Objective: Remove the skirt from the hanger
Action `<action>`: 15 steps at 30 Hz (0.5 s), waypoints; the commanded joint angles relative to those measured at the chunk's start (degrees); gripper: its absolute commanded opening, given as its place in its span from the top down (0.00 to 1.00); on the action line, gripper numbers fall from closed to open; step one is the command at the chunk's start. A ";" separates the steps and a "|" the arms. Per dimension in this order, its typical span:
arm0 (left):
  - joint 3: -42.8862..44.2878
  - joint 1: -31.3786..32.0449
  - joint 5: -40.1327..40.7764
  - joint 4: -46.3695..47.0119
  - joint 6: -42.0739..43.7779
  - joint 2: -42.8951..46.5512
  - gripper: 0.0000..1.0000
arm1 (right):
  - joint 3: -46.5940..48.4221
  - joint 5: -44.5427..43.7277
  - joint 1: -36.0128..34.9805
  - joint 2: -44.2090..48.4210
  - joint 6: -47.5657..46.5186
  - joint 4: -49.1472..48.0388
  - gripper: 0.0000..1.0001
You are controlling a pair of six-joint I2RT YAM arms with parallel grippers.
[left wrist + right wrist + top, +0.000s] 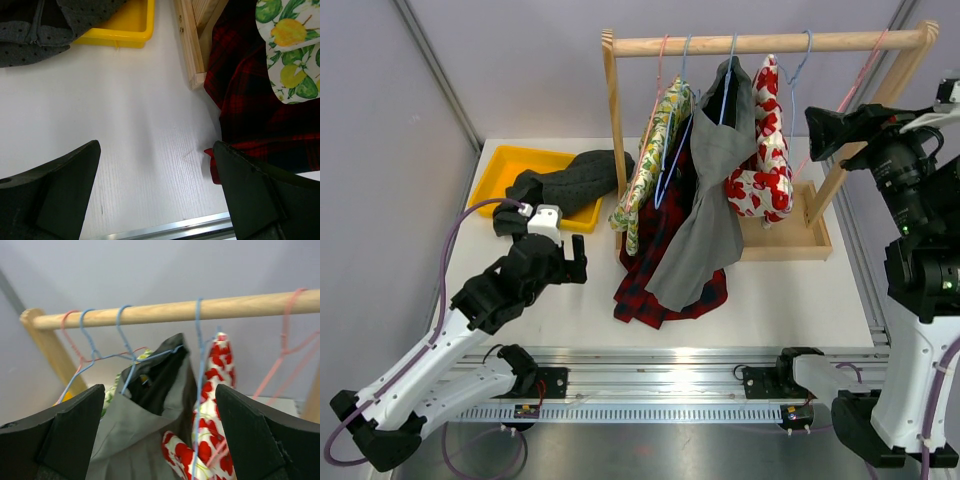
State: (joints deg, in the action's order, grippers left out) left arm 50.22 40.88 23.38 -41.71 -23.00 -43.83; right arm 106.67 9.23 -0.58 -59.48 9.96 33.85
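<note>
A grey skirt-like garment (pixel 705 215) hangs from a blue wire hanger (pixel 725 85) on the wooden rail (pixel 770 43). It drapes down to the table over a red plaid garment (pixel 655 260). In the right wrist view the grey garment (pixel 130 430) and its blue hanger (pixel 127 355) lie straight ahead, below the rail (pixel 200 310). My right gripper (pixel 823 130) (pixel 160 390) is open and empty. It is raised at the rack's right end, apart from the clothes. My left gripper (pixel 575 262) (pixel 156 150) is open and empty, low over the table left of the plaid hem (pixel 250 100).
A lemon-print garment (pixel 655 150) (pixel 290 50) and a red-flower garment (pixel 765 150) (pixel 210 405) hang beside the grey one. Pink hangers hang at the rail's ends. A yellow tray (pixel 510 165) at back left holds a dark dotted garment (pixel 570 180). The rack's wooden base (pixel 790 240) stands on the table.
</note>
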 commanded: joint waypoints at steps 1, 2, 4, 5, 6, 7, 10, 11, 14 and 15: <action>0.15 0.69 2.64 0.58 -0.99 0.86 0.01 | 0.91 16.49 0.14 -5.55 1.82 -0.35 0.01; 0.15 0.86 2.81 0.41 -0.99 0.86 0.01 | 0.73 17.13 0.14 -5.99 1.91 -0.62 0.01; 0.15 1.30 3.17 0.32 -1.08 0.86 0.01 | -0.15 16.87 0.14 -6.70 2.17 -1.23 0.01; 0.15 1.39 3.34 0.14 -1.08 0.86 0.01 | -0.41 16.26 0.05 -7.57 1.83 -1.33 0.02; 0.15 1.65 3.43 0.14 -1.16 0.86 0.01 | -0.50 15.38 0.14 -7.92 1.73 -1.33 0.02; 0.15 1.66 3.60 0.23 -1.17 0.94 0.01 | -0.76 15.11 0.14 -8.97 1.56 -1.67 0.02; 0.15 1.83 3.78 0.14 -1.17 1.03 0.01 | -1.47 15.29 0.05 -10.91 1.30 -2.55 0.04; 0.15 1.83 3.78 0.05 -1.17 0.94 0.01 | -1.55 15.29 0.14 -11.44 1.21 -2.47 0.04; 0.15 1.92 3.87 -0.03 -1.17 0.94 0.01 | -2.95 13.80 0.14 -12.15 0.68 -2.99 0.06; 0.15 2.01 3.87 0.05 -1.17 0.94 0.01 | -3.40 12.92 0.05 -12.23 0.42 -3.26 0.07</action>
State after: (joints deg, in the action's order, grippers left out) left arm 50.22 42.48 25.56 -43.22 -23.57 -43.55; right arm 103.61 22.33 -0.58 -72.60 10.92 33.63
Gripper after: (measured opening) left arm 0.987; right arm 0.938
